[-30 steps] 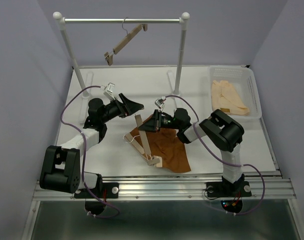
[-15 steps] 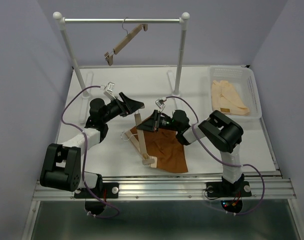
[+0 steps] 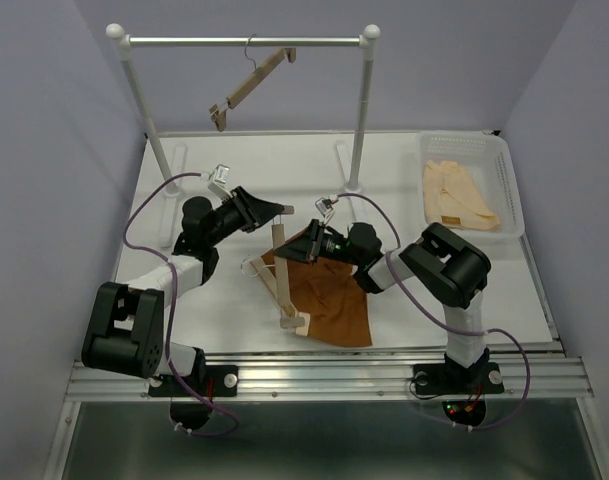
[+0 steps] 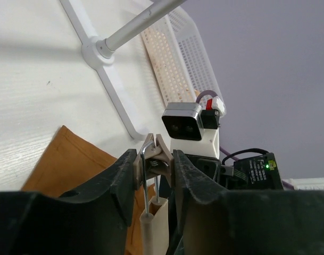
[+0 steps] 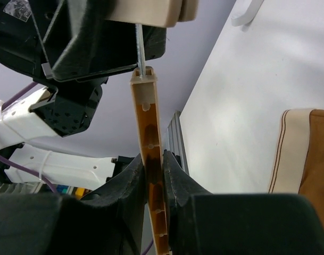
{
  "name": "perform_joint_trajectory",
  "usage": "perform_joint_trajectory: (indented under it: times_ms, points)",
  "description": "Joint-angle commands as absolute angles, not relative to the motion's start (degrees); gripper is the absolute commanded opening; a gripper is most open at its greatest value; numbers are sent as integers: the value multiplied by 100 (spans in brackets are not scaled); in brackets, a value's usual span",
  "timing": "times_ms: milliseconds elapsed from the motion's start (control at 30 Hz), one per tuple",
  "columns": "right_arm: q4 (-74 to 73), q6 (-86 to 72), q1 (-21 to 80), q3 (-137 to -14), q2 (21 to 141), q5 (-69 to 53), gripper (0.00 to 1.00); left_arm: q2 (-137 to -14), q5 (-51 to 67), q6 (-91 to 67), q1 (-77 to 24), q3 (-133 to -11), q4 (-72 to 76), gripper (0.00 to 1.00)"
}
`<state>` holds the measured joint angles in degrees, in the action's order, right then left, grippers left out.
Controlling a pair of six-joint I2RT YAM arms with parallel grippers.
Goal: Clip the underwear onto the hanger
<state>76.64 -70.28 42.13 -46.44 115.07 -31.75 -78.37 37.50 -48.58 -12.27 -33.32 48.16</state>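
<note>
Risks, biggest first:
- The underwear (image 3: 334, 300) lies on the table (image 3: 234, 170) in front of the right arm, with only the hanger's near-end clip holding it by a waistband corner. If the hanger (image 3: 287, 280) is dragged or swung, the cloth may bunch or slide out from under the bar, and the waistband would no longer reach the far-end clip.
- Both arms hold the same rigid hanger close together near its far end. If they pull against each other, it could twist out of one grip or the wood could be strained.
- The left gripper (image 3: 276, 212) has closed in on the far-end clip (image 4: 154, 151), with a finger pressed against each side. This looks like a squeeze to spring the clip open. The hold is narrow and beside the metal wire, so the clip could slip out and snap shut with no cloth in it.
- The right gripper (image 3: 302, 250) is pinched tight on a thin pale piece of the hanger just below that end. A hold that thin gives little resistance to rotation.

Orientation:
- The underwear is spread flat. Its pale waistband edge is to the left, along the bar, and the legs trail right and toward the arms.
- The hanger's long axis runs from the far end, between the two grippers, back toward the near table edge, leaning slightly right. The near end is over the cloth. The far end looks lifted, though I cannot be sure. The wire hook sticks out to the left.
</note>
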Motion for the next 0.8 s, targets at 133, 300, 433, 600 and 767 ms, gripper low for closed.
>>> perform_joint_trajectory:
  times_ms: [133, 300, 433, 600, 767]
  points:
    - [8798, -7128, 4201, -4632, 11355, -2760, 1, -7892, 4096, -4940, -1345, -3463, 5326, 0]
    - [8771, -7119, 4201, -4588, 11338, -2751, 1, -7875, 4008, -5045, -1354, -3349, 5519, 0]
    - [8719, -7075, 4201, -4553, 11312, -2751, 9, -7770, 3911, -5150, -1354, -3208, 5704, 0]
    - [8587, -6987, 4201, -4509, 11215, -2663, 13, -7796, 3946, -5194, -1354, -3182, 5739, 0]
    - [8395, -6900, 4201, -4544, 11180, -2847, 45, -7884, 3938, -5274, -1354, -3138, 5783, 0]
